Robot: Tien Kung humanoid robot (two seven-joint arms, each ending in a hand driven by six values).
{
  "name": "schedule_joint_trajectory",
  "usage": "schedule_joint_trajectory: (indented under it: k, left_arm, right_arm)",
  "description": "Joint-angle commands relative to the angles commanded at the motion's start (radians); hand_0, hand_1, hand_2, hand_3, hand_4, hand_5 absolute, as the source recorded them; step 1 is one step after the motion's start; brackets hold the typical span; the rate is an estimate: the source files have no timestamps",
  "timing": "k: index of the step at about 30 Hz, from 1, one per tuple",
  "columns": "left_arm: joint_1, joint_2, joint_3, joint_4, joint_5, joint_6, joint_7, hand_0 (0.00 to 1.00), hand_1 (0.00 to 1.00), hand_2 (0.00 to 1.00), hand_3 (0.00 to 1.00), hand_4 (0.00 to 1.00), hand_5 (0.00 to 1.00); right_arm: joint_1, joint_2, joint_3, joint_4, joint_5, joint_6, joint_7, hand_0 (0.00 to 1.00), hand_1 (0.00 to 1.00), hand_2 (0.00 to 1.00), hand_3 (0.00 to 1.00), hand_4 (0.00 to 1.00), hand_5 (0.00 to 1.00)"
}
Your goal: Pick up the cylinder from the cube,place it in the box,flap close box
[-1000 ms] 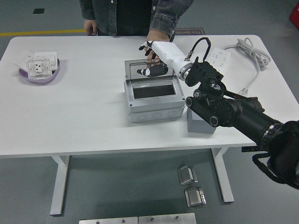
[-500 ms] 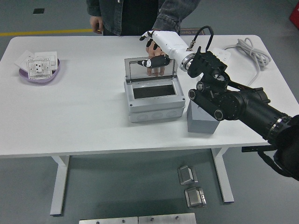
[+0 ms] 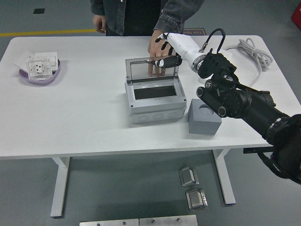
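This looks like a robotics lab or workshop floor. A plain white table (image 3: pixel 84 117) on metal legs stands over grey flooring marked with a yellow line (image 3: pixel 47 33). A power strip (image 3: pixel 221 55) trails its coiled cable (image 3: pixel 249 49) (off toward the far corner), and metal plates (image 3: pixel 190 176) lie on the ground.

The grey plastic box's (image 3: pixel 155 99) dark inside hides any contents; the person's (image 3: pixel 141 14) upper body is cropped.
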Motion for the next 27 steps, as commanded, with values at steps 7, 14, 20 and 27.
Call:
schedule_joint_trajectory:
  k: [7, 14, 20, 27]
  left_arm:
    - [0.001, 0.000, -0.009, 0.000, 0.013, -0.001, -0.001, 0.680, 0.662, 0.577, 0.594, 0.501, 0.016]
    - [0.007, -0.002, -0.021, 0.000, 0.024, -0.002, 0.000, 0.680, 0.660, 0.568, 0.592, 0.501, 0.015]
    - [0.014, -0.002, -0.026, 0.000, 0.027, -0.003, 0.000, 0.680, 0.660, 0.567, 0.591, 0.501, 0.015]
    - [0.021, -0.004, -0.040, 0.000, 0.040, -0.004, 0.002, 0.680, 0.659, 0.566, 0.591, 0.499, 0.015]
  right_arm:
    - [-0.001, 0.011, 0.002, 0.000, -0.003, 0.004, -0.002, 0.439, 0.455, 0.594, 0.744, 0.886, 0.416]
    - [0.004, 0.012, -0.004, 0.012, -0.010, 0.003, -0.012, 0.691, 0.569, 0.607, 0.745, 0.894, 0.446]
    - [0.017, 0.008, -0.003, 0.019, -0.025, 0.007, -0.025, 0.711, 0.583, 0.610, 0.746, 0.897, 0.453]
    - [0.036, 0.001, -0.006, 0.022, -0.038, 0.016, -0.040, 0.619, 0.505, 0.610, 0.746, 0.901, 0.470]
